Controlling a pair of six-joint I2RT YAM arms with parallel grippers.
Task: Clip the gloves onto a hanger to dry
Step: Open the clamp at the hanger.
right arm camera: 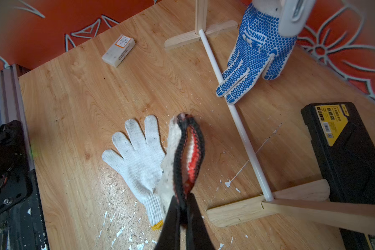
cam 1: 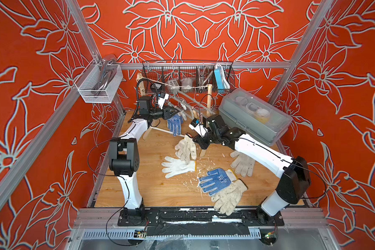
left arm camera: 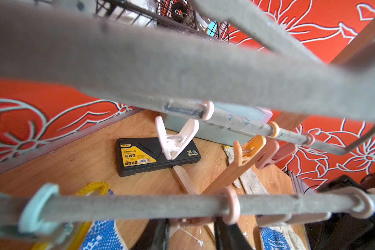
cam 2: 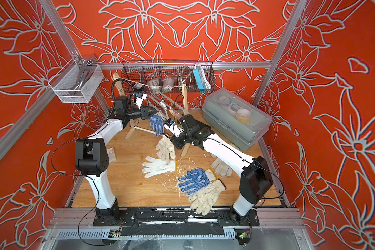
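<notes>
A grey hanger (cam 1: 183, 100) with pastel clips hangs from a string at the back. One blue-dotted glove (cam 1: 174, 124) (right arm camera: 258, 54) hangs clipped to it. My left gripper (cam 1: 178, 111) (left arm camera: 192, 225) is at the hanger's lower bar (left arm camera: 128, 205), its black fingers (left arm camera: 158, 233) pressed on either end of a pink clip (left arm camera: 193, 220). My right gripper (cam 1: 192, 137) (right arm camera: 183, 207) is shut on the black-and-red cuff of an off-white glove (cam 1: 185, 148) (right arm camera: 171, 155), which dangles above the table. Several more gloves lie on the table: a white one (cam 1: 177, 166), a blue-dotted one (cam 1: 217, 179), and soiled ones (cam 1: 230, 198) (cam 1: 243, 163).
A wooden stand with a white rod (right arm camera: 236, 116) carries the string. A black tool case (right arm camera: 344, 151) lies behind it. A grey lidded box (cam 1: 253, 114) sits at the back right, below a wire basket (cam 1: 188, 75). A small white box (right arm camera: 118, 50) lies at the left.
</notes>
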